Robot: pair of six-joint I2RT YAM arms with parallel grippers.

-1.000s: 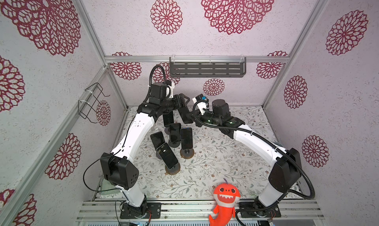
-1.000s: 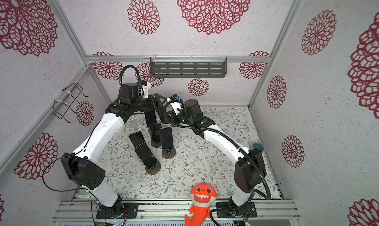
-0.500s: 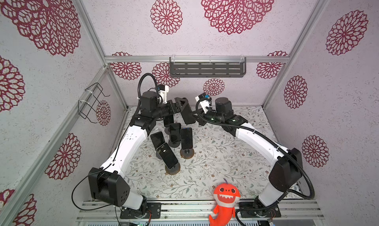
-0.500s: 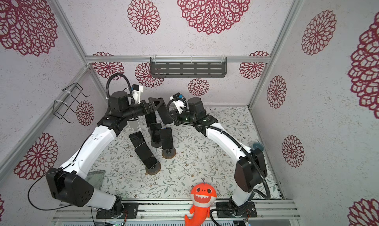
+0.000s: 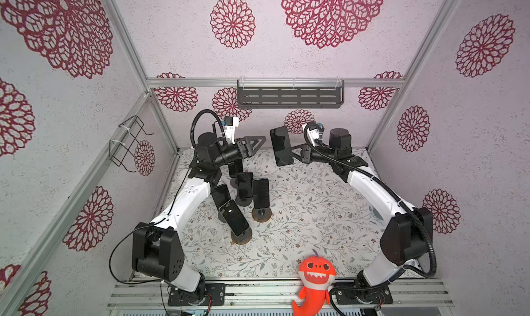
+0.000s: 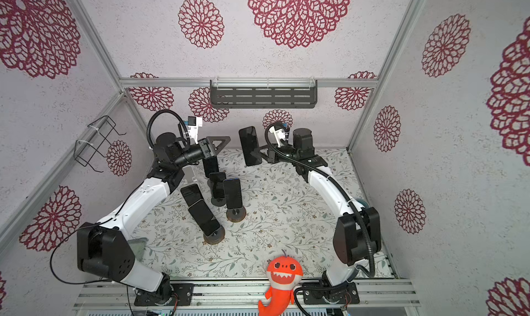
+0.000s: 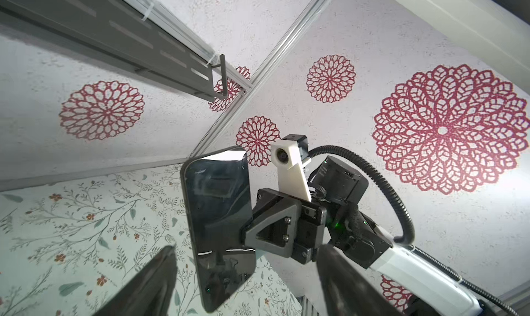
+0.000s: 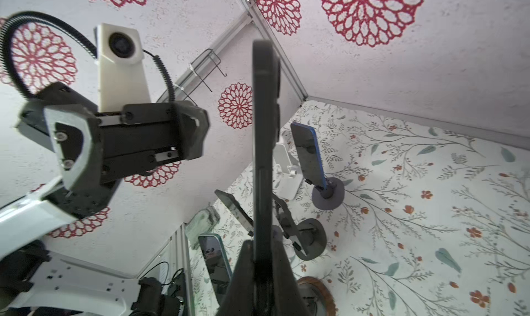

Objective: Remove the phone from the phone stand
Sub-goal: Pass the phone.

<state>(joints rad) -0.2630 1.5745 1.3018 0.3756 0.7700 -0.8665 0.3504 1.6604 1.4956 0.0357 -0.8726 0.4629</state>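
A black phone (image 5: 281,146) (image 6: 250,146) hangs upright in the air over the back of the table, with my right gripper (image 5: 295,152) (image 6: 262,152) shut on its edge. The right wrist view shows the phone (image 8: 265,157) edge-on between the right gripper's (image 8: 262,260) fingers. The phone touches no phone stand. My left gripper (image 5: 258,142) (image 6: 222,142) stands open a short way to its left. In the left wrist view the phone's glossy face (image 7: 218,228) sits ahead of the left gripper (image 7: 246,251), untouched.
Several other phones stand on round-based stands (image 5: 261,214) (image 5: 241,237) at mid-left. A white stand (image 6: 189,175) sits under the left arm. A red shark plush (image 5: 314,274) is at the front edge, a grey shelf (image 5: 289,96) on the back wall and a wire basket (image 5: 129,142) on the left wall.
The two grippers were close together at the phone. The left one has stayed about where it was, and the right one has carried the phone to the right, leaving a gap.
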